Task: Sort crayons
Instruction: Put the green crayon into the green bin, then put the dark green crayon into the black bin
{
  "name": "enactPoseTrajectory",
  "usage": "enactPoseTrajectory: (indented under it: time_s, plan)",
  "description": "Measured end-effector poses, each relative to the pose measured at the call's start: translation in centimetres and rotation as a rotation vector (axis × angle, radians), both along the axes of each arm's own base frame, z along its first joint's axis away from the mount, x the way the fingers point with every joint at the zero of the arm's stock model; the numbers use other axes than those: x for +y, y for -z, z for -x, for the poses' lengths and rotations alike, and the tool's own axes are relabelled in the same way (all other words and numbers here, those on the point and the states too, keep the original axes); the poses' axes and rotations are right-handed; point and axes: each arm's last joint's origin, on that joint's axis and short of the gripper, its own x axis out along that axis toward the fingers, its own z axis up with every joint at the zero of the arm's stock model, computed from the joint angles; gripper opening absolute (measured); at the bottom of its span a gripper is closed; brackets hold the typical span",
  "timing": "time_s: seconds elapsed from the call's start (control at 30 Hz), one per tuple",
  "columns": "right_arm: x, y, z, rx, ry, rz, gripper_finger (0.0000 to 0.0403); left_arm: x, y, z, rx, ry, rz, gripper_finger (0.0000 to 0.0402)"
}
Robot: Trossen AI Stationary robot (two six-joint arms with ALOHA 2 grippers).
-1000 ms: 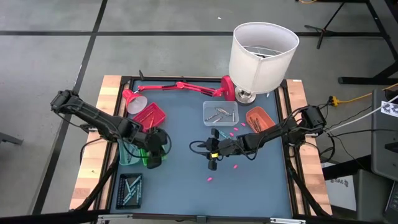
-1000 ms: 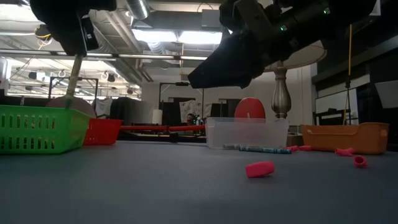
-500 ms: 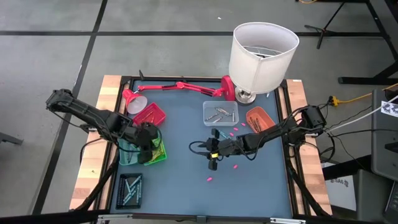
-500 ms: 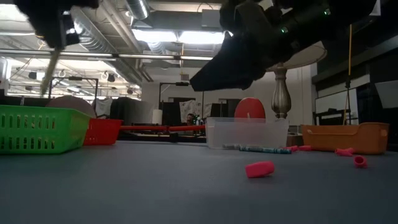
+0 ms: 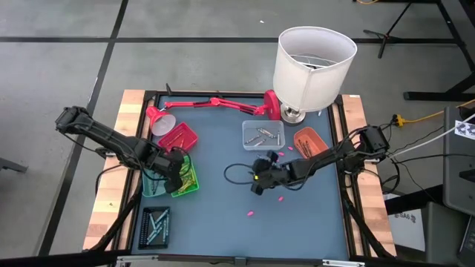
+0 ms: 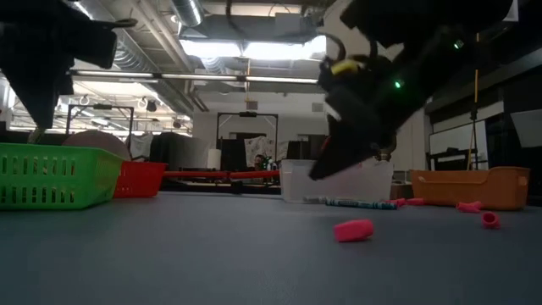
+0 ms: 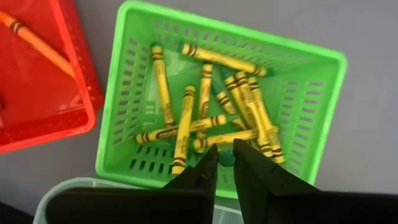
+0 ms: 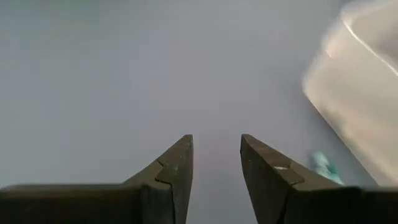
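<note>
My left gripper (image 7: 226,163) hangs over the green basket (image 7: 323,59), which holds several yellow crayons (image 7: 186,124). Its fingers point down, a narrow gap apart. A small dark-green bit (image 7: 227,159) shows in that gap. In the high view the left gripper (image 5: 176,176) is at the table's left, beside the red basket (image 5: 178,137). My right gripper (image 8: 216,152) stands open and holds nothing. It slants down over bare table at mid-table (image 5: 260,183). A teal crayon (image 6: 356,203) lies in front of the clear tray (image 6: 339,180). My left gripper points down into the green basket from above. I cannot tell whether its fingers touch the small dark-green bit (image 7: 227,159) between their tips, or whether that bit is a crayon.
A white-shaded lamp (image 5: 315,55) and a red desk lamp (image 5: 215,104) stand along the far edge. An orange basket (image 5: 310,141) is at the right and a black tray (image 5: 154,226) at the near left. Pink bits (image 5: 251,213) dot the mat. The red basket holds an orange crayon (image 7: 37,40).
My left gripper has gone down and toward the table's left edge, over the green basket, with a crayon hanging below its fingers. That crayon has sunk to the basket's rim. My right gripper has tipped steeply down, rolled and drawn toward the clear tray.
</note>
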Motion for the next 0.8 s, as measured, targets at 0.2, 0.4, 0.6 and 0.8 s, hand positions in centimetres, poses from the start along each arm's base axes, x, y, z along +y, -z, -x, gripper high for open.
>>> enactPoseTrajectory:
  time_s: [0.2,0.4,0.6,0.8]
  plan:
    - [-0.7,0.9,1.3,0.094,0.168,-0.014,0.0131,0.1,0.3,0.0,-0.003,-0.009,-0.022,0.0064]
    - [-2.2,1.4,1.9,0.164,0.295,-0.068,0.0131,0.1,0.2,-0.1,-0.03,-0.017,-0.043,0.0095]
    - [-3.3,1.5,1.8,0.183,0.326,-0.117,0.0131,0.1,0.2,-0.2,-0.038,-0.016,-0.041,0.0106]
    - [-4.1,1.6,1.7,0.206,0.326,-0.181,0.0131,0.1,0.2,-0.2,-0.038,-0.016,-0.041,0.0101]
